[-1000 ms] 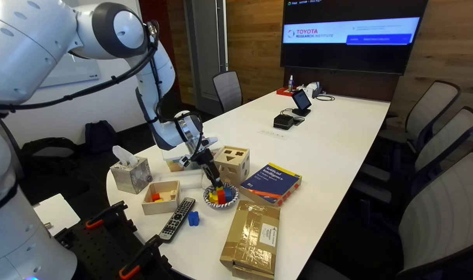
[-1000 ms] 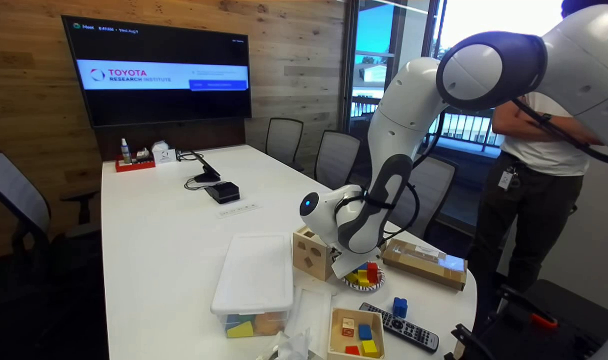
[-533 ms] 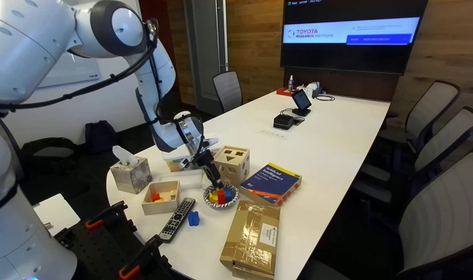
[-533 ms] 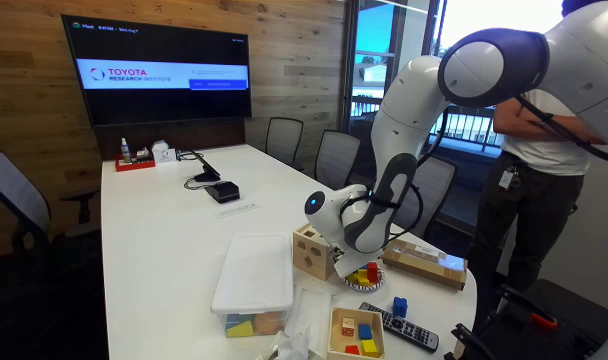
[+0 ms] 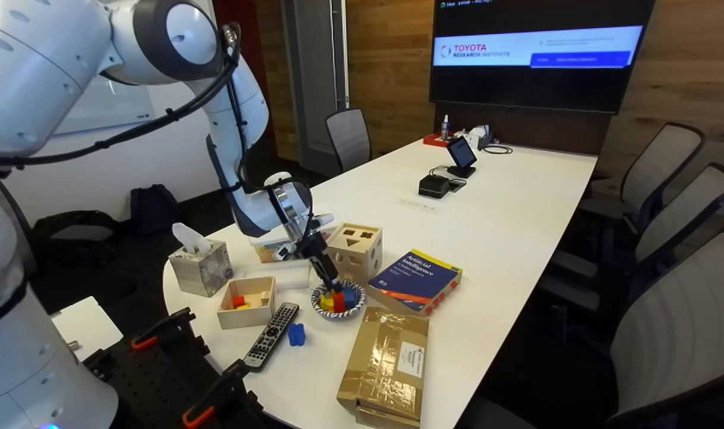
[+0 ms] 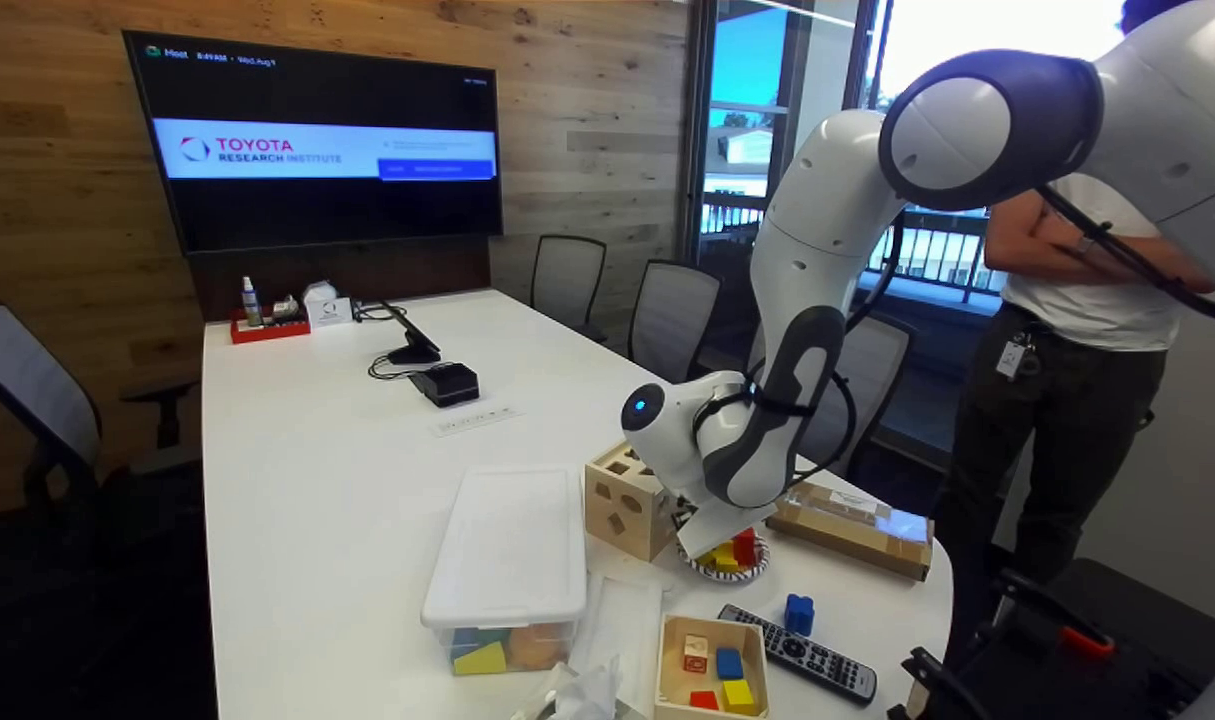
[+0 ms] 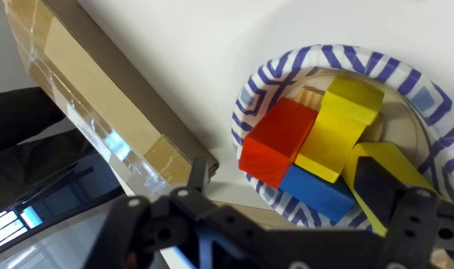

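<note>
Jaws spread wide, the gripper (image 7: 286, 176) hangs over a striped bowl (image 7: 329, 56) of smooth, angular blocks (image 7: 330, 140), left of a glossy-taped cardboard box (image 5: 382, 360) in both exterior views.

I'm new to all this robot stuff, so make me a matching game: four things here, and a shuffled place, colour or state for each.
1. Gripper
2. Bowl
3. Book
4. Remote

A. Mostly dark blue on top
B. Between tray and loose blue block
C. Open
D. Striped, holding blocks

Pairs: 1-C, 2-D, 3-A, 4-B
</note>
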Available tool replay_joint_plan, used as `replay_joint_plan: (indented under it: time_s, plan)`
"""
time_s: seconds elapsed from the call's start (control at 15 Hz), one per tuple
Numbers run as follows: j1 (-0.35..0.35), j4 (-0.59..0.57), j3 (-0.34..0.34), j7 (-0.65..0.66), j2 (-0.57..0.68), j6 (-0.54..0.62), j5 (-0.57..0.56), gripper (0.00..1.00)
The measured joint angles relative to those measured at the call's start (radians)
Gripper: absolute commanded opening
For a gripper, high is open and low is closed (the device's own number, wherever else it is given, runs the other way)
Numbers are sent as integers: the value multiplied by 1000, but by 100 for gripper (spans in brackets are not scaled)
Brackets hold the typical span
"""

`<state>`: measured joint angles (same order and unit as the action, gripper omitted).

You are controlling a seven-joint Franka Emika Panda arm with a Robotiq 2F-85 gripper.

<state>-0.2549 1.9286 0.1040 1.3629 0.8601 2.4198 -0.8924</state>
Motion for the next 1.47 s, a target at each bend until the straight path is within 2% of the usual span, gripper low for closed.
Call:
replay_joint_plan:
  time_s: [1.4, 1.47]
  plan:
    - [12, -1, -1, -1, 3, 1, 5, 100]
    - [12, -1, -1, -1, 3, 1, 5, 96]
